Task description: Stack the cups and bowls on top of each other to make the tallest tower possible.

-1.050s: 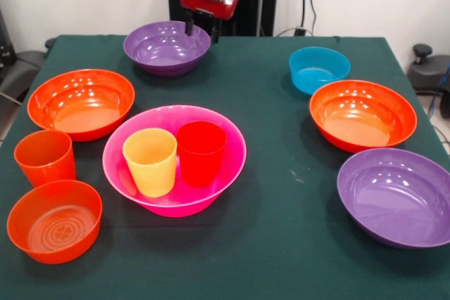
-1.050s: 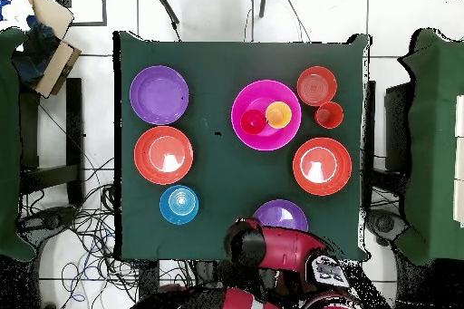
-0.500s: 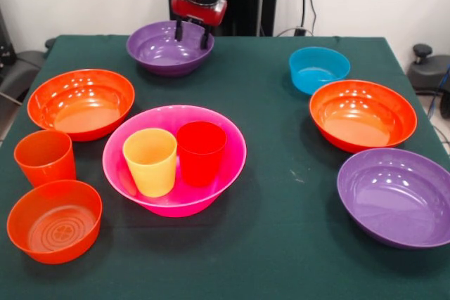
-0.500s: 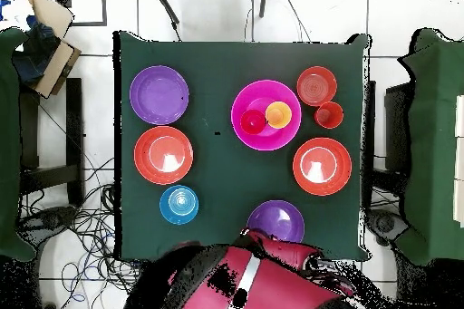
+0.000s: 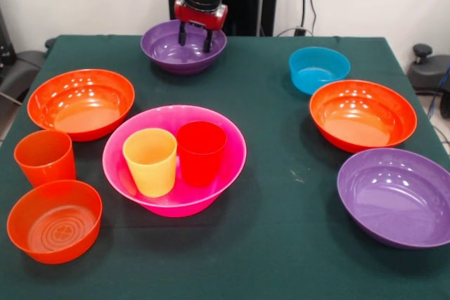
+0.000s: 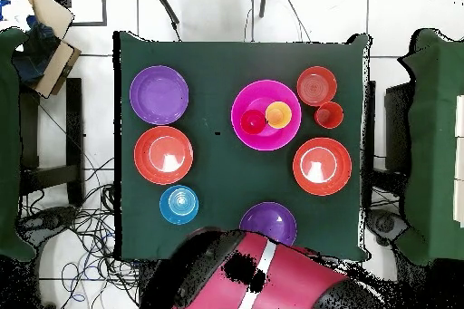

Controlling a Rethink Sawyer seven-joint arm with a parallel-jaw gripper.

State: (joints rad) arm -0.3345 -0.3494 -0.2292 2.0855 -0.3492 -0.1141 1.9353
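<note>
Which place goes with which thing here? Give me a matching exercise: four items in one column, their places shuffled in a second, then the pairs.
Things:
1. yellow cup
2. orange cup
3. gripper
4. blue bowl

Places:
A. on the cloth between two orange bowls
B. inside the pink bowl, beside the red cup
C. on the cloth, with nothing in it
D. over the far purple bowl

Pairs: 1-B, 2-A, 3-D, 4-C

Front view: camera at table's near edge, raised, angled down across green table (image 5: 281, 194) toward far side; close, near corners cropped. Overhead view: camera high above, straight down, whole table (image 6: 217, 178) plus surrounding floor. Both share tabletop; views turned half round, so pink bowl (image 5: 176, 156) (image 6: 265, 115) sits lower-left front, upper-right overhead.
</note>
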